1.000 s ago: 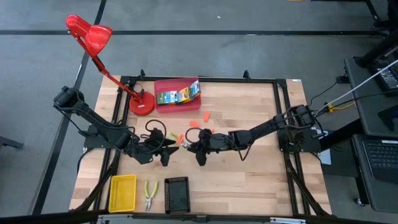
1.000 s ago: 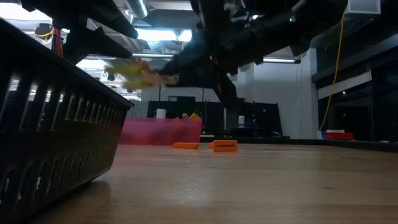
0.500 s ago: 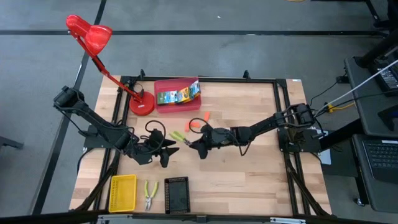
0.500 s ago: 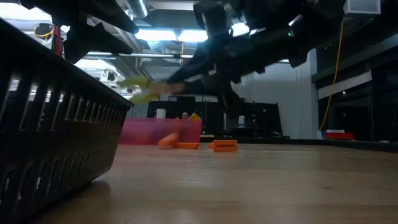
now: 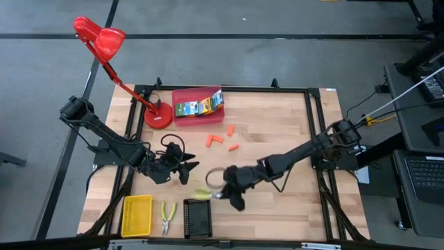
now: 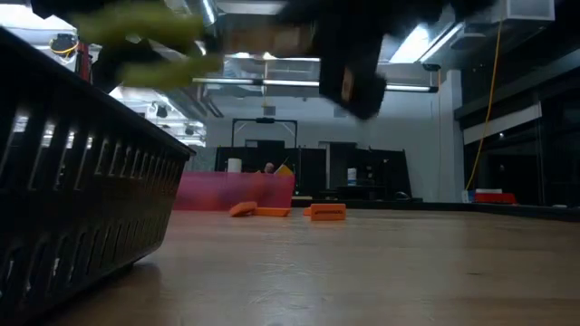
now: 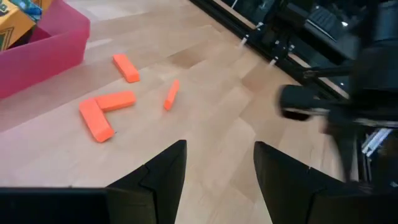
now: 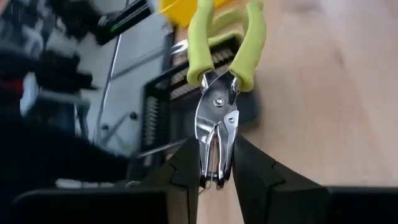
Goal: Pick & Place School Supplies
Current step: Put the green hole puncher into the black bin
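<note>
While left arm waits, right gripper [image 8: 216,171] grips pliers [image 8: 219,93] over black tray [image 5: 197,217].

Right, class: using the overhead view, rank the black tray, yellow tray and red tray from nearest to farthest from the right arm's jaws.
1. Black tray, front edge, just beside the right gripper.
2. Yellow tray, front left corner.
3. Red tray, at the back beside the lamp base.

Right gripper [image 5: 220,195] carried yellow-green pliers [image 8: 221,93] from table centre toward black tray [image 5: 197,217]
</note>
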### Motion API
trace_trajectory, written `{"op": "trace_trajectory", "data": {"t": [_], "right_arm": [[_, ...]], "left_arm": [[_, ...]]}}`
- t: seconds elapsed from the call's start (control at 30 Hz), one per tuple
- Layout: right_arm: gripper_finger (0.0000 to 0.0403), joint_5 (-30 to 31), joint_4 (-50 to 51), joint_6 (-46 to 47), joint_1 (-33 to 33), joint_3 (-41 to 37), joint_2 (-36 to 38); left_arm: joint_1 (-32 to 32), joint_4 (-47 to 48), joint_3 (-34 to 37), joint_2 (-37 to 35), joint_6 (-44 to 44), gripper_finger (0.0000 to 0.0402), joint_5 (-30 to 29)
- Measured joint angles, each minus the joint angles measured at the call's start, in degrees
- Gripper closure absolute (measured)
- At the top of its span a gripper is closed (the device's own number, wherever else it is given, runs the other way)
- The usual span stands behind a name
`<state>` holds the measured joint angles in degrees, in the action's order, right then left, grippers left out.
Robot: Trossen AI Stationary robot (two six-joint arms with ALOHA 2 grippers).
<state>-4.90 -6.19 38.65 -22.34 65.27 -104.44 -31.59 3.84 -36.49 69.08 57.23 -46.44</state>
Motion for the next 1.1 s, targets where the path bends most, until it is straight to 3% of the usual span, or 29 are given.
{"op": "trace_trajectory", "data": {"t": [0.17,0.4,0.57,0.67,0.9,1.1], "right_arm": [[0.0327,2.58,13.62,-6.20,-1.79,9.42,-0.62],[0.0327,2.14,19.68,-12.22,-2.29,15.32,-0.90],[0.0327,1.13,26.25,-12.06,-3.02,18.64,-1.90],[0.0327,1.07,27.05,-10.77,-3.58,20.16,-2.07],[0.0327,0.67,28.20,-9.08,-5.54,26.24,-9.08],[0.0327,1.15,35.86,-11.39,-6.44,35.42,-16.85]], "left_arm": [[0.37,1.31,0.00,0.00,2.02,0.0217,-2.37],[0.35,3.68,0.00,0.00,1.03,0.0217,-2.02],[0.29,8.53,0.00,-0.98,7.66,0.0217,-2.64],[-0.58,9.96,0.00,-2.31,5.80,0.0217,-4.07],[-1.71,11.17,0.00,-6.89,0.14,0.0217,-5.63],[-2.86,13.03,-0.02,-10.74,-0.84,0.0217,-7.89]]}}
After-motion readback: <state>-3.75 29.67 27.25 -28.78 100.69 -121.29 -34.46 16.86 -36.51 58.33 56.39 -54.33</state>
